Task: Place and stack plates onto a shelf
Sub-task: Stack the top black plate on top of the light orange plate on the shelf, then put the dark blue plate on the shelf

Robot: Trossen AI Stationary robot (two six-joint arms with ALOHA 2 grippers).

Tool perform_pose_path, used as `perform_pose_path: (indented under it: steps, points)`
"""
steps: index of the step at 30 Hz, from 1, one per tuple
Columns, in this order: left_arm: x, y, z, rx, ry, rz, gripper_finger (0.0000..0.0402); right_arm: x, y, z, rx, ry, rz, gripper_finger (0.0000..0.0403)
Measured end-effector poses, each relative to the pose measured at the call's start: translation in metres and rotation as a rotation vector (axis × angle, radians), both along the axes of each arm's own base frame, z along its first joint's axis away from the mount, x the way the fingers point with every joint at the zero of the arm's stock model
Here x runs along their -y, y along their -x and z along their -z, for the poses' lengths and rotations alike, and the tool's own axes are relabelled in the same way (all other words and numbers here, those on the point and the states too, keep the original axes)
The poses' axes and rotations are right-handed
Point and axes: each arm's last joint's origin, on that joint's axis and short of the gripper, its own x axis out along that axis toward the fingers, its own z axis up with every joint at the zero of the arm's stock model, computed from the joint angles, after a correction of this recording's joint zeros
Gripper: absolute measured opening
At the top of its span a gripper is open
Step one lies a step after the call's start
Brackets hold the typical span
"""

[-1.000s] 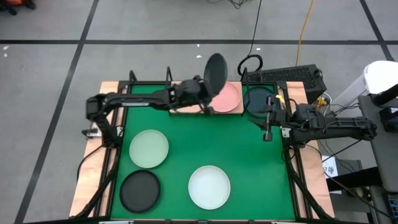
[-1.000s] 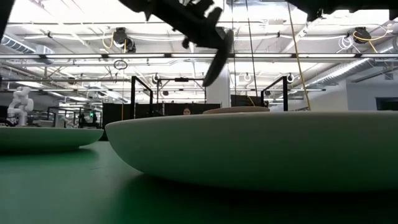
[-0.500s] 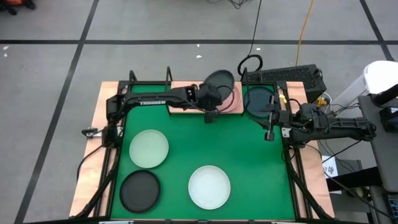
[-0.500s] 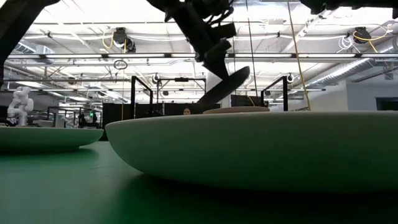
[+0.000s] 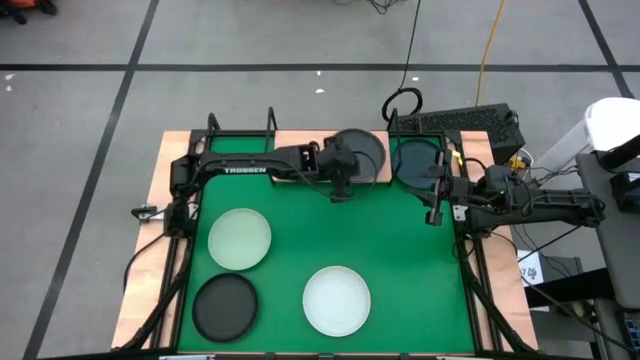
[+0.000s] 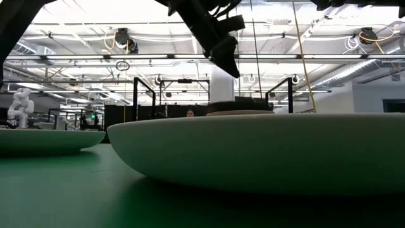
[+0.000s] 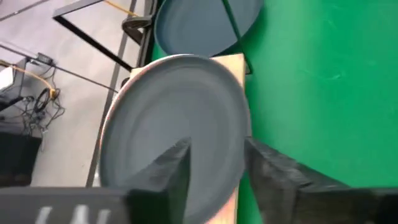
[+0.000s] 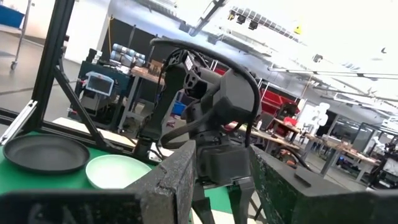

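Observation:
A dark grey plate [image 5: 362,150] [image 7: 174,118] lies flat at the right end of the shelf [image 7: 233,62], on top of a pink plate whose rim [image 6: 240,112] shows beneath it. My left gripper [image 5: 340,180] [image 7: 217,174] is open just above the dark plate's near rim, one finger over the plate and one beside it. My right gripper [image 5: 432,208] [image 8: 227,180] hangs open over the mat's right side, holding nothing. A pale green plate [image 5: 240,238], a black plate [image 5: 225,305] and a white plate [image 5: 337,300] rest on the green mat [image 5: 400,260].
Another dark plate [image 5: 415,160] [image 7: 205,25] lies right of the shelf, close to the right arm. Black frame rods [image 5: 240,132] line the table's far and side edges. Cables and a large black textured block lie beyond the far right corner.
My left gripper has carried the dark plate toward the table's right and down over the shelf, then opened and let go. The plate has tipped from standing on edge, through a slant, to lying flat on the pink plate. The gripper now stands a little above it.

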Motion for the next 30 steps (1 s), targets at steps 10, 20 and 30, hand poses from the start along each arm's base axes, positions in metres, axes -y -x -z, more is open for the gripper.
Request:
perform_pose_path:
  steps: [10,20,30]
  points:
    - [0.015,0.028,-0.055,0.137,-0.024,-0.083,0.0224,0.001,0.000,0.003,-0.026,-0.001,0.023,0.0130]
    - [0.069,0.114,-0.167,0.488,0.018,-0.066,0.0172,0.004,-0.001,0.011,-0.105,-0.045,0.126,0.0130]
    - [0.131,0.151,-0.173,0.514,-0.104,-0.050,0.0116,0.004,-0.001,0.018,-0.171,-0.128,0.119,0.0130]
